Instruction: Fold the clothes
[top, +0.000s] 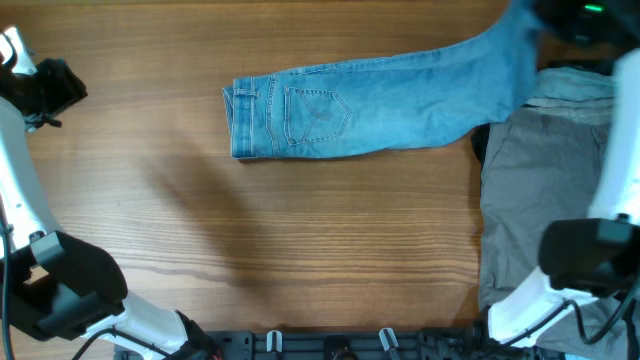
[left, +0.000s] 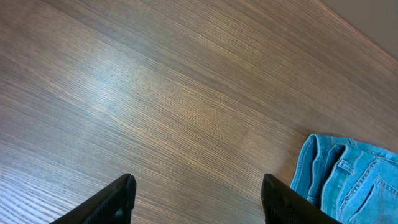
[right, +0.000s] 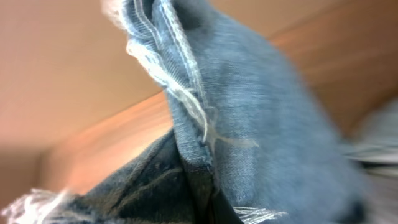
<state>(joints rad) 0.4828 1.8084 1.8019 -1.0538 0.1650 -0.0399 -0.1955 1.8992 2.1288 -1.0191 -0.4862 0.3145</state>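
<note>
Looking across the wooden surface, we see the jeans stretched with their long axis running left to right: waistband flat at the left, pocket side up, legs pointing right and lifted off the surface at the far right corner. The grey trousers and a pale blue garment lie beneath that raised end. Our right arm reaches up there; the right fingers are hidden behind the frayed hem that fills their wrist view, so we judge them closed on the leg end. Our left fingers stand wide apart, holding nothing, and the waistband lies off to their right, well apart in the overhead view, which makes the left arm the nearer one to it.
</note>
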